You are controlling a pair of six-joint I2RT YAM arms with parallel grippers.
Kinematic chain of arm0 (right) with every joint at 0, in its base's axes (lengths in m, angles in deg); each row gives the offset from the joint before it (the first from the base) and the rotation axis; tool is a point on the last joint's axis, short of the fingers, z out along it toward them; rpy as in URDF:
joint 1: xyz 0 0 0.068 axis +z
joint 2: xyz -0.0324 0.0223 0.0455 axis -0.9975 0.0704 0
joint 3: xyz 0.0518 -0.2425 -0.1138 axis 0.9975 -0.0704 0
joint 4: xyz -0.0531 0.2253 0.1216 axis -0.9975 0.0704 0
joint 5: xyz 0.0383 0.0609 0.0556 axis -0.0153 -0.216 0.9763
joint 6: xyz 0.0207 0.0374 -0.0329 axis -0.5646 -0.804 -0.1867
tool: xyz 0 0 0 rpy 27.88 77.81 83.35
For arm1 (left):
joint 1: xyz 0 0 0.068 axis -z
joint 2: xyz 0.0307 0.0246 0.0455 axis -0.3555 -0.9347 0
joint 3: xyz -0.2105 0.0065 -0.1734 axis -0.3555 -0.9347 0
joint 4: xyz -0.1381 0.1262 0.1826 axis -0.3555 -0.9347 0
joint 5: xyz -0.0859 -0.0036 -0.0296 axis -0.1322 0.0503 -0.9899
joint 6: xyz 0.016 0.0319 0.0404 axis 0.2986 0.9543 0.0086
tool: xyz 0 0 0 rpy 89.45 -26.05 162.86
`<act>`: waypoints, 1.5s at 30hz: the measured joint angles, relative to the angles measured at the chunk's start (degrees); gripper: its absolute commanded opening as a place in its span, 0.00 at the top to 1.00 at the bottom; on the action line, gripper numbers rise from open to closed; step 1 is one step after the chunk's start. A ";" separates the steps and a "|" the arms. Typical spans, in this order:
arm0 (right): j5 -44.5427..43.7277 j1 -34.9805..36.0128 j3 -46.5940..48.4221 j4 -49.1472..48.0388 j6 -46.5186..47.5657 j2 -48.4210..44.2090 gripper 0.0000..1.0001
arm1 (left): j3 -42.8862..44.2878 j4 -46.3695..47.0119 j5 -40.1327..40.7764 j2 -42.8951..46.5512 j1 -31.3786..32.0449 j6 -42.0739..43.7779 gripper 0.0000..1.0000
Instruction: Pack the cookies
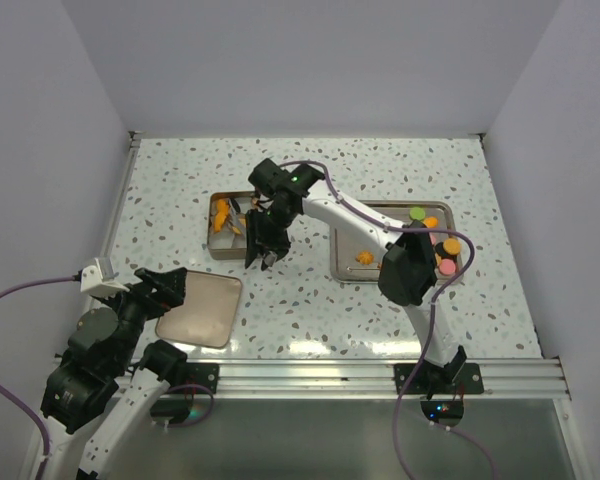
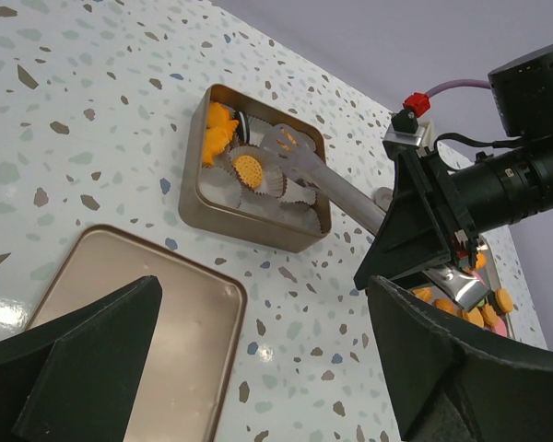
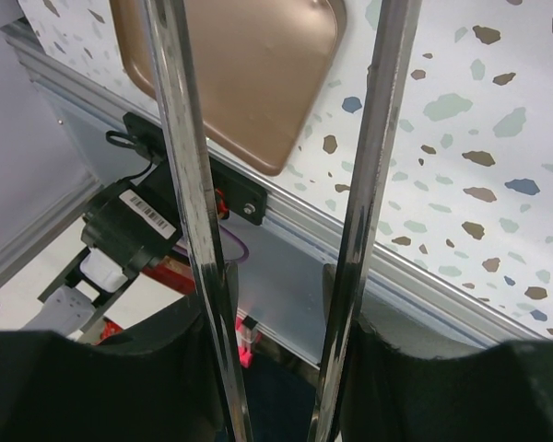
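At the near left, the left gripper [image 2: 263,313] hangs with its fingers spread wide above a bronze lid [image 1: 200,308] lying flat on the speckled table [image 1: 310,310]. Farther in, at mid-table, the right gripper [image 1: 263,245] pinches a pair of metal tongs [image 2: 336,189]. The blades stand apart and the tips reach into an open tin [image 2: 249,230]. Of the cookies [image 2: 248,168], an orange one sits in a white paper cup [image 2: 290,193] beside the tong tips. More orange pieces crowd the tin's left side. To the right, a metal tray [image 1: 345,270] holds other cookies along its right side: several orange, one pink, one green.
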 measured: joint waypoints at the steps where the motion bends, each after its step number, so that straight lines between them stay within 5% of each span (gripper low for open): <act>1: -0.07 0.00 0.22 0.24 0.00 0.00 0.57 | 0.00 0.00 0.00 0.00 0.00 0.00 0.00; 8: -1.68 -0.09 0.59 2.43 0.24 -3.30 0.57 | 0.00 0.02 -0.04 0.00 0.00 0.00 0.00; 13: -3.82 -2.12 -9.33 4.00 1.11 -17.27 0.57 | 0.00 0.04 -0.37 0.00 0.00 0.02 0.00; 21: -9.64 -16.96 -28.72 8.26 5.81 -37.90 0.57 | -0.02 0.26 -0.94 0.00 0.00 0.20 0.00; 29: -14.43 -21.07 -40.30 10.62 11.21 -37.40 0.57 | -0.02 0.31 -1.33 0.00 0.02 0.22 0.00; 45: -18.16 -22.23 -43.36 10.60 14.73 -31.10 0.55 | -0.02 0.28 -1.31 0.11 0.00 0.17 0.00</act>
